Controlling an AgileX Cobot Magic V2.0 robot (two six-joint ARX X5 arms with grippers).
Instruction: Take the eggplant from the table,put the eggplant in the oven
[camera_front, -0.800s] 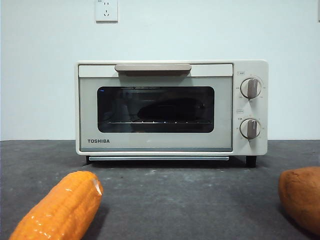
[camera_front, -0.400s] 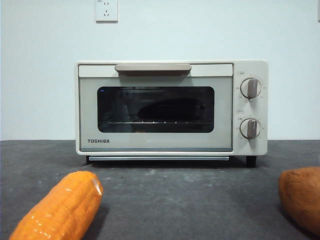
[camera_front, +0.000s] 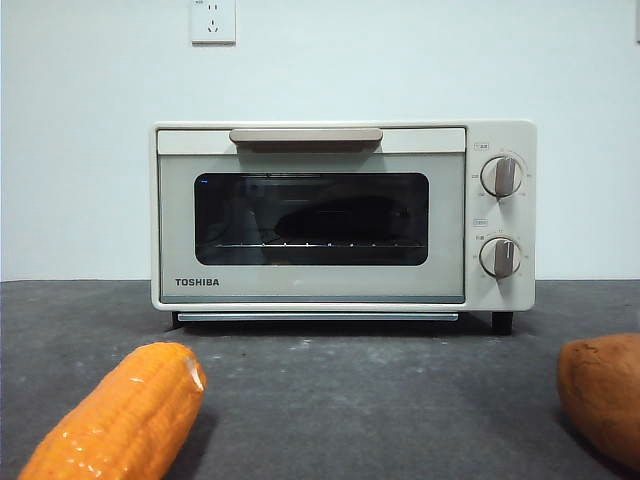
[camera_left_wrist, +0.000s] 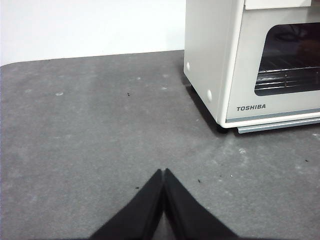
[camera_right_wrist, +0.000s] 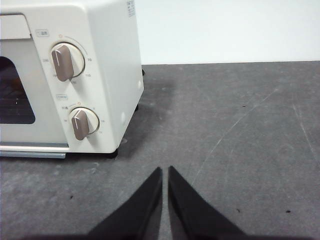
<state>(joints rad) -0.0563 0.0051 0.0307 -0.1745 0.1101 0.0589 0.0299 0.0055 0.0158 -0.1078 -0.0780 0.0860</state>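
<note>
The cream-white Toshiba oven (camera_front: 343, 215) stands at the back of the dark grey table (camera_front: 370, 400) with its glass door closed. Behind the glass, a dark elongated shape, the eggplant (camera_front: 340, 218), lies on the wire rack. My left gripper (camera_left_wrist: 164, 172) is shut and empty, low over bare table off the oven's (camera_left_wrist: 250, 65) left front corner. The right gripper (camera_right_wrist: 165, 170) is shut and empty too, over bare table off the oven's (camera_right_wrist: 75, 75) right front corner beside the knobs. Neither gripper shows in the front view.
An orange corn cob (camera_front: 120, 420) lies at the near left of the table. At the near right edge sits a brown-orange sweet potato (camera_front: 605, 395). A wall socket (camera_front: 213, 20) is on the white wall behind the oven.
</note>
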